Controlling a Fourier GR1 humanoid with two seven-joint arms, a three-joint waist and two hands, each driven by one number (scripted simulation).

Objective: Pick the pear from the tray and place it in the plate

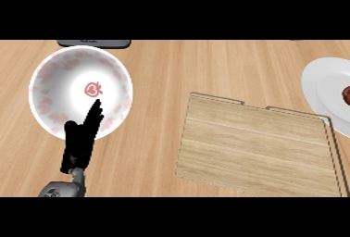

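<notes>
L hand (80,139) low at left, fingers straight & pressed together, tips well inside the pink plate (65,78). Tray (259,148) sits mid-right. Further back at R edge, a white plate (322,78) w/ a red-brown lump (346,95) on it, cut off by the edge; maybe the pear, can't tell.

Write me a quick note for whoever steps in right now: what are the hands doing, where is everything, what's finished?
Left hand: open, fingers straight, resting at the lower rim of the patterned plate, holding nothing.
Right hand: not in view.
Tray: no pear shows on it.
White plate, right edge: bears a reddish-brown thing, cut off by the view; possibly the pear, cannot tell.
Done or left: unclear. Check that thing first.
</notes>
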